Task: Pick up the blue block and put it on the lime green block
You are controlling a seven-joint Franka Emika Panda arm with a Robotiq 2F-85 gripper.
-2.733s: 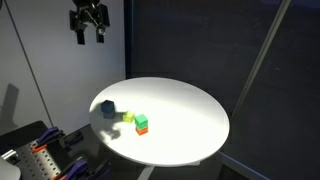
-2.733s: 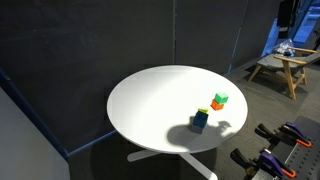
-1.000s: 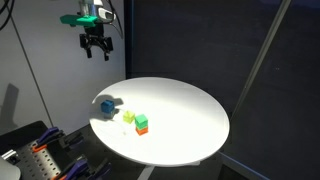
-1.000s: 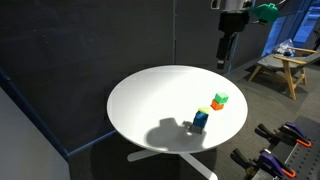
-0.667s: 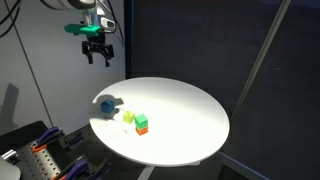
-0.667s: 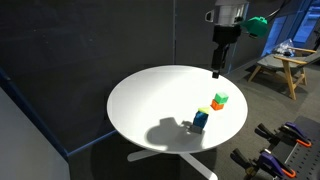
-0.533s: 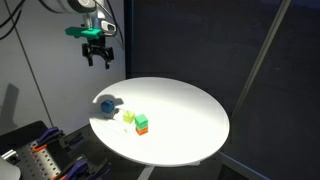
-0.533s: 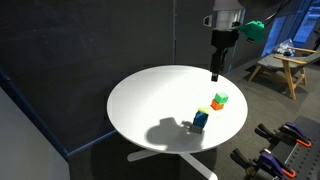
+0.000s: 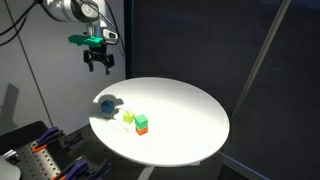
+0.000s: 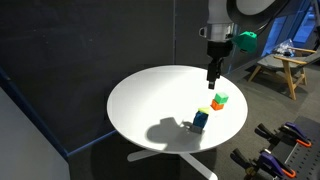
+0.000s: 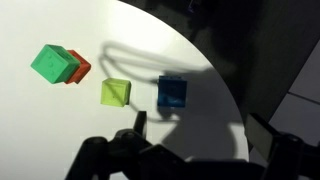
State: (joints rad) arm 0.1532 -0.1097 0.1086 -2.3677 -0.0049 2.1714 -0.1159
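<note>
The blue block (image 11: 172,93) sits near the edge of the white round table (image 9: 180,110); it shows in both exterior views (image 9: 107,106) (image 10: 200,120). The lime green block (image 11: 115,92) lies just beside it, apart from it, and also shows in an exterior view (image 9: 128,117). A bright green cube (image 11: 52,63) sits with an orange cube (image 11: 78,70), stacked on it in an exterior view (image 9: 142,124). My gripper (image 9: 99,65) (image 10: 211,78) hangs well above the table, open and empty, its fingers (image 11: 205,135) spread below the blue block in the wrist view.
Dark curtains surround the table. Orange-handled clamps and equipment (image 9: 40,155) stand below the table's edge, also seen in an exterior view (image 10: 280,150). A wooden armchair (image 10: 285,65) stands behind.
The arm has come down from high above and moved in toward the table's edge near the blocks. The gripper stays open. The blocks have not moved.
</note>
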